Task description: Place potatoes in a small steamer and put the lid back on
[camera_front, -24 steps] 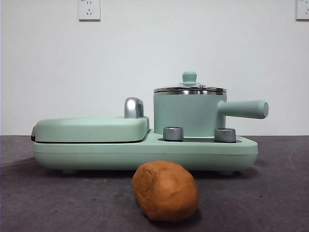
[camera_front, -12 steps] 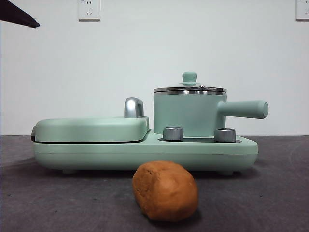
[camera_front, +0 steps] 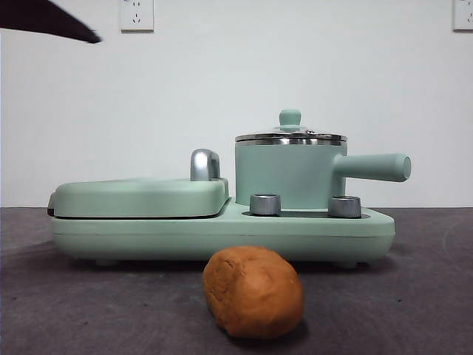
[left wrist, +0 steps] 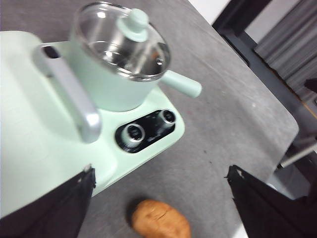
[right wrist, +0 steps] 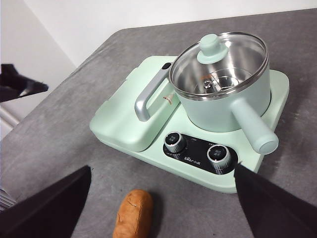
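Grippers first: the left gripper (left wrist: 161, 198) and right gripper (right wrist: 163, 198) both gape wide, empty, high above. Potato (camera_front: 253, 291) sits bottom centre on the table (camera_front: 414, 296); the lid (camera_front: 290, 134) covers the pot (camera_front: 290, 174), centre-right. Lift the lid by its knob first, straight up.

It looked like a lab or test room rather than a home kitchen. A mint-green cooking appliance (camera_front: 222, 229) sat behind a potato on a grey table (camera_front: 414, 296) before a bare white wall (camera_front: 222, 74) with two sockets (camera_front: 137, 15), and dark frame posts (left wrist: 237, 15) and a curtain (left wrist: 292, 44) stood beyond the table's edge.
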`<state>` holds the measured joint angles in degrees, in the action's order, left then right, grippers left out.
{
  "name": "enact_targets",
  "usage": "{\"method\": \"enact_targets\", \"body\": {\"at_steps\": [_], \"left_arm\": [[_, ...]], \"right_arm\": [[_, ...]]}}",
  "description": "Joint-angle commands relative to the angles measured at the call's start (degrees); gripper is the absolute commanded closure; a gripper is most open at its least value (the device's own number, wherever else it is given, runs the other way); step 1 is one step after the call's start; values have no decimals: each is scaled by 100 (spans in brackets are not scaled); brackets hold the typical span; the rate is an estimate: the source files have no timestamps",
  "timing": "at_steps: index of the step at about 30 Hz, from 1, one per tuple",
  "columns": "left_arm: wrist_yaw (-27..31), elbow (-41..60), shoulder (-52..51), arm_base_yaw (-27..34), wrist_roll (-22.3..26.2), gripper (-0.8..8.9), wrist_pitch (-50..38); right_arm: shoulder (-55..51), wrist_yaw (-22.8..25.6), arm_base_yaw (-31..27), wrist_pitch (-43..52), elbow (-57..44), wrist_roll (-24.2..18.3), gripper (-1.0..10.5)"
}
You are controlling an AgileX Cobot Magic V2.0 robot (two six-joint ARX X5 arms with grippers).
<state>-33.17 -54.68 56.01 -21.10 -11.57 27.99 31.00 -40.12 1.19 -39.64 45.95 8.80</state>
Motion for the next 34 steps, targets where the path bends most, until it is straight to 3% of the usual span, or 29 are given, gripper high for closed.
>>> {"method": "enact_targets", "body": {"at_steps": [1,11,16,19,23,34], "left_arm": [[-11,-483,507,-227,111,375,-48],[1036,-2883,2802,-1019,745,375,691],[1585,-3908,3794,-1318,868,376,634],[2037,-4387,4291,-1504,1226,376,616],[2594,-4723,4771,-1681,1582,376,422],[2712,-4725,5473,-1744,1207,380,-798]], "right_arm": [[37,7,20,46,101,-66,485],[37,4,20,46,98,17,485],[37,4,20,48,98,20,485],[37,4,20,48,98,24,485],[37,2,20,50,98,114,485],[35,-39,20,48,98,127,485]]}}
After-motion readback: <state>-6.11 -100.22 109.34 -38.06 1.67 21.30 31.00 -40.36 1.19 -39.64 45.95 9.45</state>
